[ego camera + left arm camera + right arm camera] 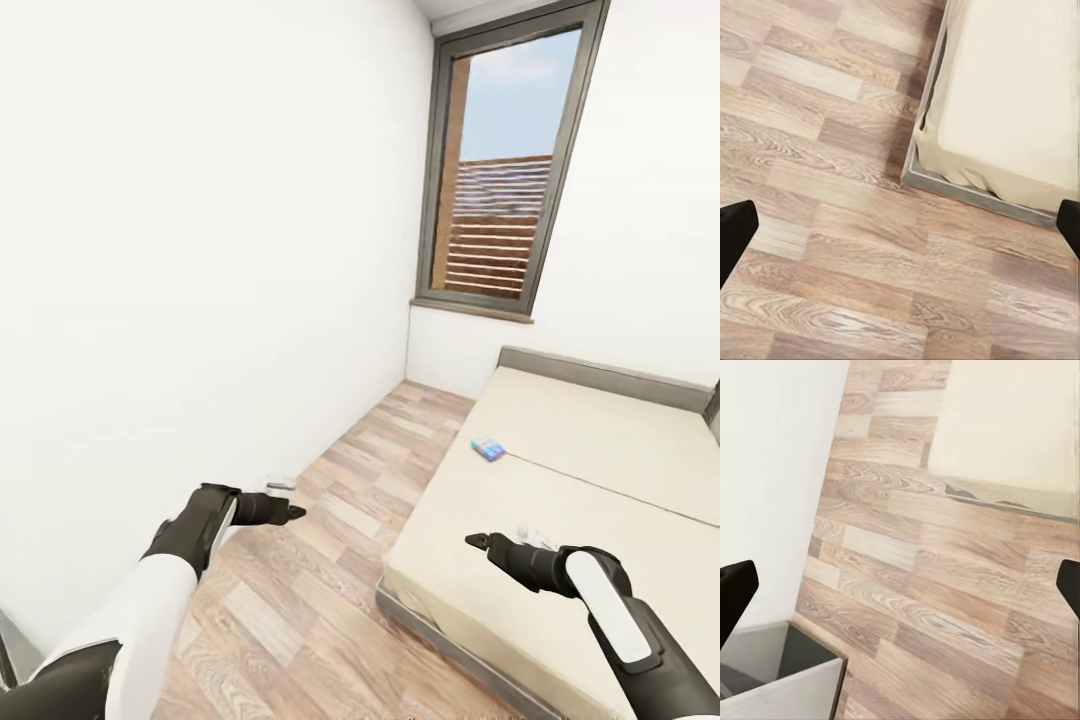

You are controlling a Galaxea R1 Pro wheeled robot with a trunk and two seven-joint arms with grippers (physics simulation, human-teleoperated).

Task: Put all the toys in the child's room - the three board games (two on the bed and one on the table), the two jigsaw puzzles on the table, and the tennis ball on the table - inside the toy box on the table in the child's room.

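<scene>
Head view: a small blue board game [488, 449] lies on the bed [600, 470], no second one in sight; the left gripper [296, 512] hangs over the wooden floor [330, 500]. Wrist views: both grippers' fingers [735, 229] spread wide, empty, above floor.

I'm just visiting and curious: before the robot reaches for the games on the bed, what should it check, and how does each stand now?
1. Small blue box in sight on the bed: ok.
2. Second game clearly seen: not ok, it is not in sight.
3. Left gripper empty: ok, open.
4. Right gripper empty: ok, open.
5. Games within reach: cannot tell.
</scene>
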